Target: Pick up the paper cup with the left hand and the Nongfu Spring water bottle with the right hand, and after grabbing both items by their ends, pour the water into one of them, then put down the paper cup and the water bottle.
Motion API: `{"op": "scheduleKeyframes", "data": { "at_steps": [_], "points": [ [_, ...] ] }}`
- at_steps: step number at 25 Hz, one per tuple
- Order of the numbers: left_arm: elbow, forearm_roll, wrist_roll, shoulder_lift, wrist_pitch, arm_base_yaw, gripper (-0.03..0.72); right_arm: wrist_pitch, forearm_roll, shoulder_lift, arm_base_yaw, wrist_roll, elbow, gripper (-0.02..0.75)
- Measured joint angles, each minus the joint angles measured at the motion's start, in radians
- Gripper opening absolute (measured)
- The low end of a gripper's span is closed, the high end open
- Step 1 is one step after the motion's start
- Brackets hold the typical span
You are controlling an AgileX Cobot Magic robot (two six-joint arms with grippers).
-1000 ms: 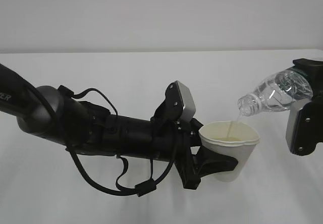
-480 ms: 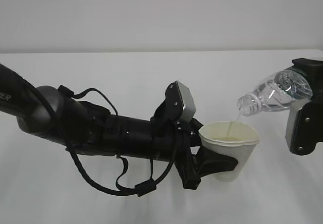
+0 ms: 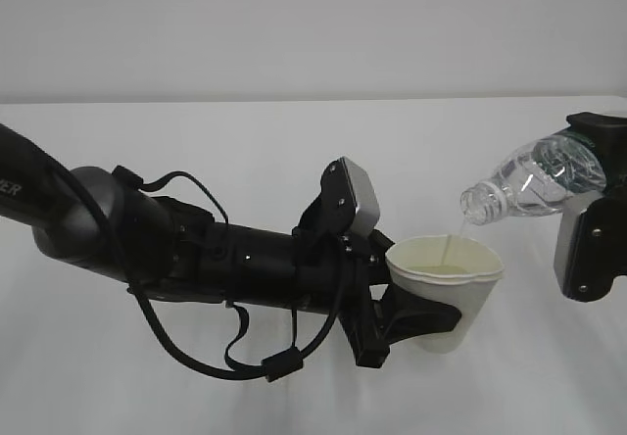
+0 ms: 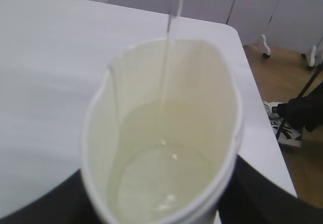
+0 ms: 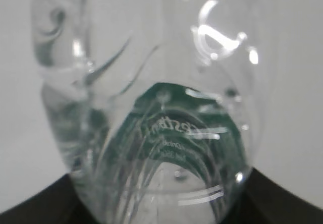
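The thin, squashy paper cup (image 3: 446, 293) is being gripped low by the left gripper (image 3: 416, 322), getting heavier as water (image 3: 448, 249) is being poured from the light, crushable bottle (image 3: 534, 182) clamped at its base by the right gripper (image 3: 588, 210).

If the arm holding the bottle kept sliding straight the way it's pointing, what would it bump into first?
Probably the paper cup. The right hand points leftward, and the water bottle it holds has its mouth just above the cup's rim. Depth is hard to judge; it might pass over.
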Motion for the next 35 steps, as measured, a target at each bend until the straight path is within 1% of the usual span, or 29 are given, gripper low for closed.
{"op": "scheduleKeyframes", "data": {
  "at_steps": [35],
  "points": [
    [0.0,0.0,0.0,0.0,0.001,0.0,0.4,0.009,0.0,0.0,0.0,0.0,0.0,0.421]
  ]
}}
